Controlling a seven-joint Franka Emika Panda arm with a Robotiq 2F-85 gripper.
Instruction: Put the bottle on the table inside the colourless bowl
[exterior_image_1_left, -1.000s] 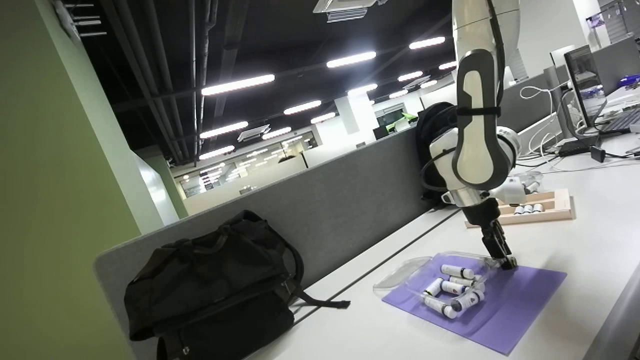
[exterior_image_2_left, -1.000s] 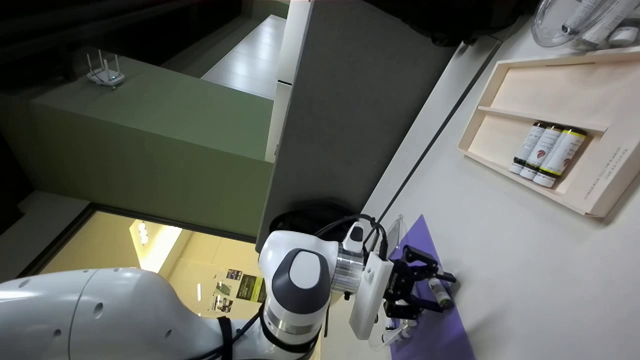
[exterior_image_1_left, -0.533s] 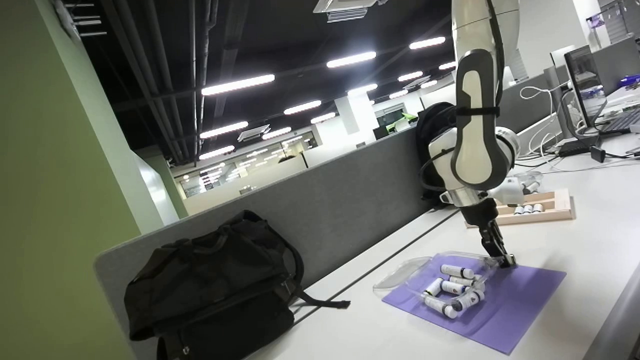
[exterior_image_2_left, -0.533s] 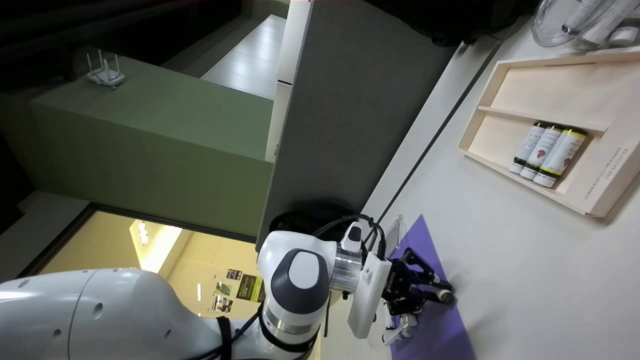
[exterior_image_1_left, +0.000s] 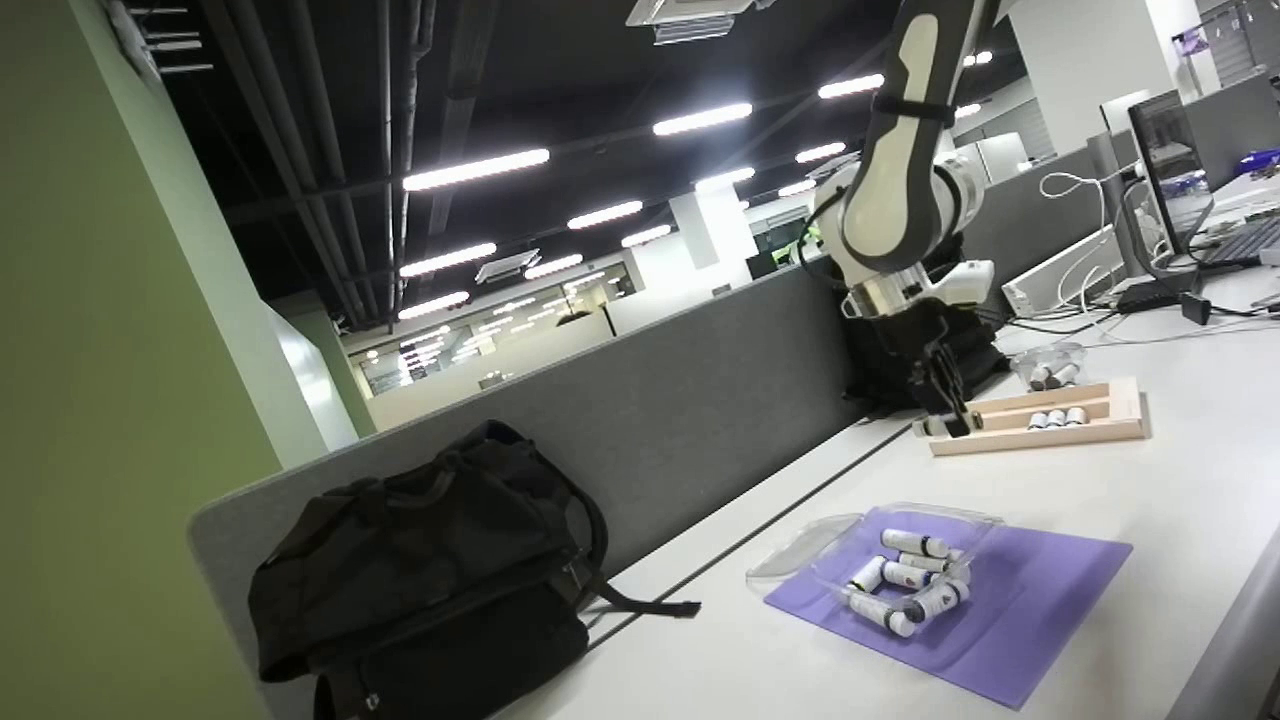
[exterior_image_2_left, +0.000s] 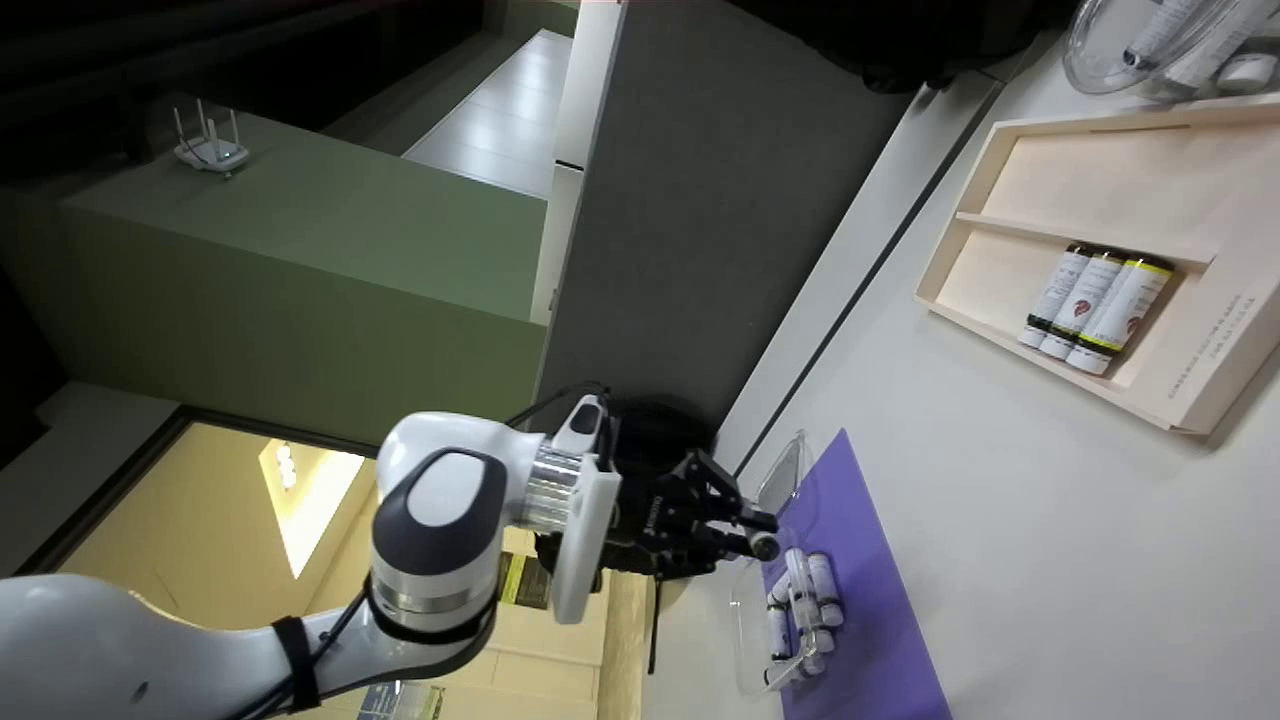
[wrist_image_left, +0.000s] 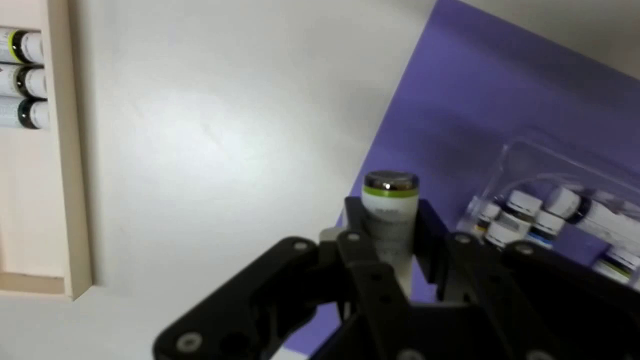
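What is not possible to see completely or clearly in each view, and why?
Wrist view: white-labelled bottle with green band, partly hidden by black two-finger gripper; its print blurred.
Wrist view: pale wooden tray, cut off by left edge.
In an exterior view: round clear plastic bowl, cut off by top and right edges.
In an exterior view: black fabric backpack, cut off by bottom edge.

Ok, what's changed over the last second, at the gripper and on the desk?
The gripper stood open around the bottle a second ago; it has since closed on it and lifted it clear of the purple mat, moving up and leftward in both exterior views. The mat, the wooden tray with its three bottles and the black backpack stayed put.
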